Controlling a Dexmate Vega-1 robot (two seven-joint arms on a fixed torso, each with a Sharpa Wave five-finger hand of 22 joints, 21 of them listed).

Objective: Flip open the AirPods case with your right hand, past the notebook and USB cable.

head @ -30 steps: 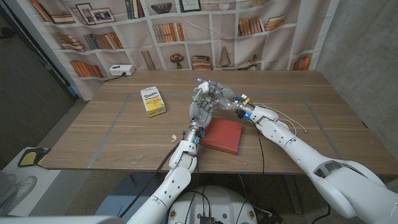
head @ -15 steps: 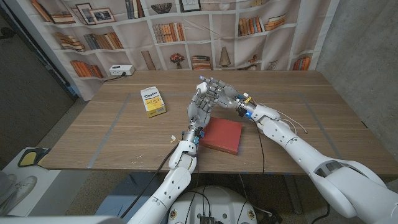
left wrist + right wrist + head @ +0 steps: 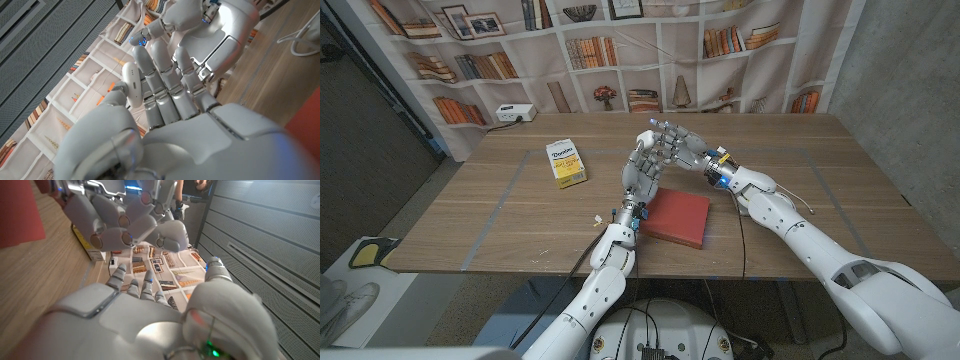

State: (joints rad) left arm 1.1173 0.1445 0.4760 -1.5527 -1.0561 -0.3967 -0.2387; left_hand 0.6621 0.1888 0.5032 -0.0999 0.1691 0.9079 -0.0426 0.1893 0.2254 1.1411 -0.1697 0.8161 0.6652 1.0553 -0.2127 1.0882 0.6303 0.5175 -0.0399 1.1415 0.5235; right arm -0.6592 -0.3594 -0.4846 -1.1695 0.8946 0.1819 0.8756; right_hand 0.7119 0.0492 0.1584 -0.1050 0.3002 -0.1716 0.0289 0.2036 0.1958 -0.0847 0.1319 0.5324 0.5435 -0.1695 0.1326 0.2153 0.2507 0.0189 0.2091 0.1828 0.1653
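Note:
My left hand (image 3: 642,172) stands upright above the far left corner of the red notebook (image 3: 677,217) and pinches the small white AirPods case (image 3: 645,138) between thumb and fingers. The case (image 3: 132,86) looks closed from behind the left hand (image 3: 175,125). My right hand (image 3: 680,146) hovers just to the right of it with fingers apart, its fingertips (image 3: 141,40) near the top of the case, holding nothing. From the right wrist, the right hand (image 3: 135,320) faces the left hand (image 3: 127,222) at close range. A white USB cable (image 3: 790,197) lies beside the right forearm.
A yellow box (image 3: 565,163) lies on the table to the left. A white power strip (image 3: 513,113) sits at the far left edge. Behind the table (image 3: 500,215) hangs a bookshelf backdrop.
My right hand has drawn back a little to the right from the case, and its fingers have stayed open. The left hand keeps the case in the same spot.

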